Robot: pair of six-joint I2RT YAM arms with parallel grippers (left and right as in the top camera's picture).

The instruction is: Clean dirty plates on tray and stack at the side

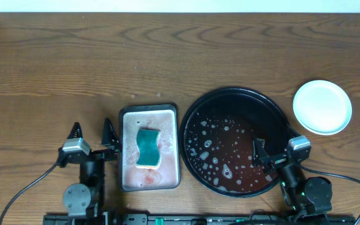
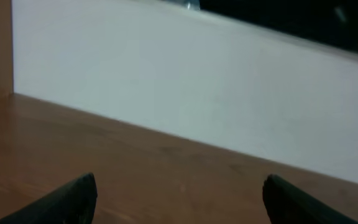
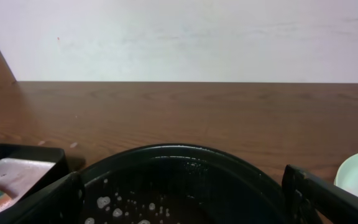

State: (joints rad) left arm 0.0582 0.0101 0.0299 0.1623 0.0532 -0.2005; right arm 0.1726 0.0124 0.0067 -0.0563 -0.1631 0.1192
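Right jaws sit closest to the lens, their two dark tips at the bottom corners of the right wrist view. They are spread wide and released, with nothing between them. From overhead, the right arm (image 1: 302, 181) reaches in from the near edge, with its jaws over the near-right part of the tray (image 1: 230, 92), just inside the rim. The left arm (image 1: 83, 181) stands just left of the grey pan (image 1: 130, 119). Its jaws point toward the far side of the desk (image 1: 167, 50), also parted and empty.

The black tray lies right of centre on the desk, close beside the pan, and holds white suds (image 1: 220, 170) over a reddish film. One pale plate (image 1: 322, 106) rests on the desk beyond the tray's far-right rim, apart from it. Whether others lie under it cannot be told. A teal sponge (image 1: 147, 148) lies in the pan.

Both arm bases are cut off by the bottom edge of the overhead view. The right wrist view clips the plate at its right edge and the pan at its left. The left wrist view is blurred, showing only the desk and a white wall (image 2: 197, 93).
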